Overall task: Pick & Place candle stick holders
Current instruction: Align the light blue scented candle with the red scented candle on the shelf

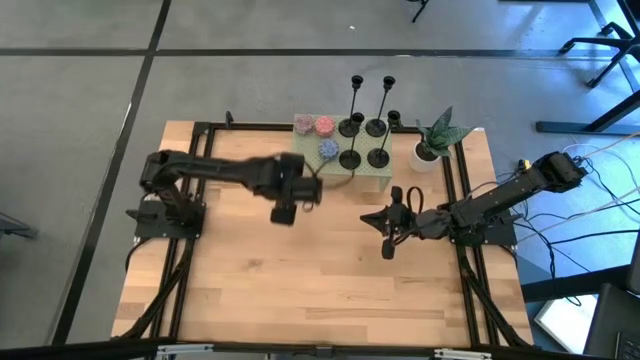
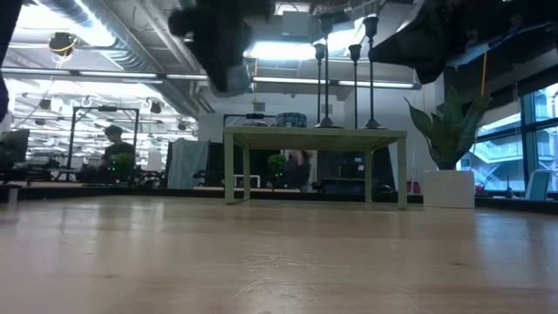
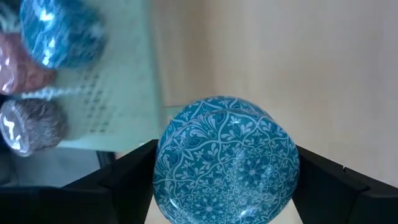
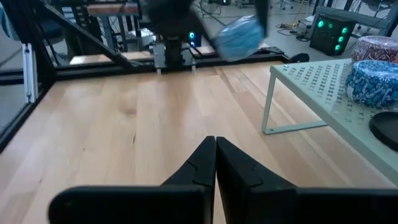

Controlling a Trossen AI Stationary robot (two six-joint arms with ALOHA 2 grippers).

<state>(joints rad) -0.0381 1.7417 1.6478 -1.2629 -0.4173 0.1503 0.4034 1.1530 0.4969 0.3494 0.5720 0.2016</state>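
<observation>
Four black candle stick holders [image 1: 362, 142] stand by their round bases on a small green perforated stand [image 1: 372, 176] at the table's far side; they also show in the low view [image 2: 349, 78]. My left gripper [image 1: 283, 212] is left of the stand, above the table, shut on a blue patterned disc [image 3: 227, 158]. My right gripper [image 1: 388, 242] is shut and empty, near side of the stand; it also shows in its own wrist view [image 4: 216, 155]. My left gripper pinches the blue patterned disc by opposite sides of its round rim [image 3: 163, 168] between its two fingers [image 3: 124, 177]. The disc's patterned face is toward the wrist camera. The disc is lifted clear of the table, as the right wrist view [image 4: 239, 34] shows.
Two pink speckled discs [image 1: 313, 125] and a blue one [image 1: 329, 148] lie on the stand's left part. A potted plant [image 1: 432, 145] in a white pot stands right of the stand. Bare wooden table [image 1: 300, 290] lies toward the near edge.
</observation>
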